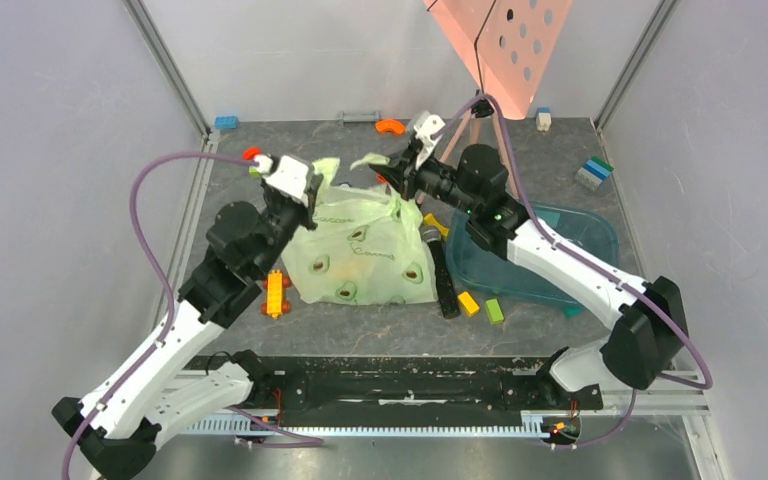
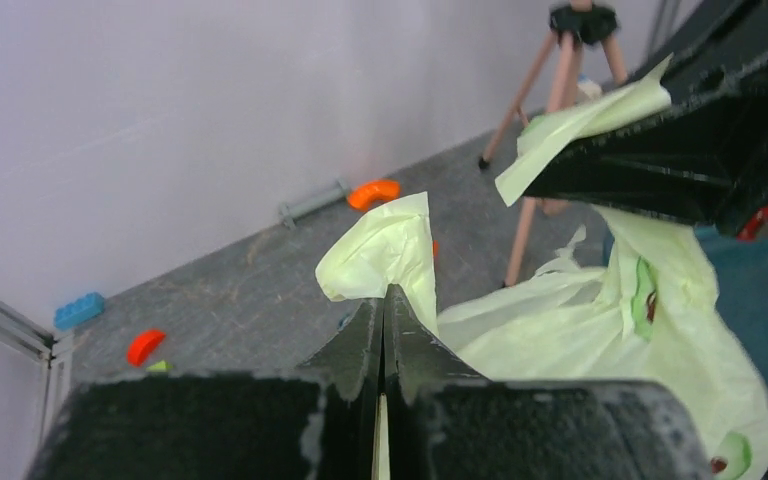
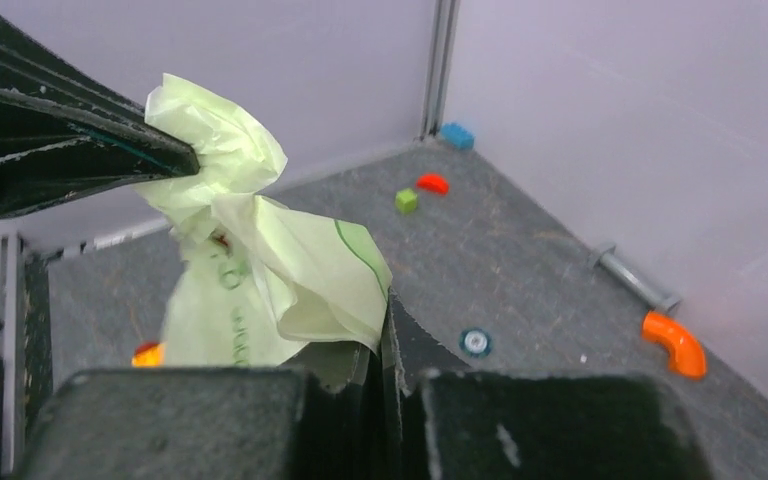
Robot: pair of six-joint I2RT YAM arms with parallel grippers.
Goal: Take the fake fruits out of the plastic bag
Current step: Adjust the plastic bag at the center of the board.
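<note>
Left gripper (image 1: 317, 183) is pinched tight on the top left corner of the plastic bag (image 1: 365, 250) — its two fingers (image 2: 357, 345) are pressed flat together, and a bit of thin green plastic sticks up between them. The bag is pale green with little avocado pictures on it. Its bottom rests on the dark table (image 1: 360, 335) between the two arms, and its top is held up at both corners. The right gripper (image 1: 390, 176) is squeezed closed on the bag's top right corner in the same way, with a crumpled flap poking out past its tips. The two grippers are near each other above the bag but do not touch. The fake fruits do not show through the bag, so I cannot tell where they are.

Far behind the bag on the left is a blue brick (image 1: 225, 122). Just left of the bag lies a yellow and orange brick toy (image 1: 276, 293). Behind the bag is an orange curved piece (image 1: 390, 126). At the bag's right edge is a small yellow thing (image 1: 434, 226) — too small to tell what it is. Just right of the bag lies a black strip (image 1: 444, 280), then a yellow brick (image 1: 468, 302) and a green brick (image 1: 494, 311). Farther right of the bag is a see-through teal tray (image 1: 580, 235).
</note>
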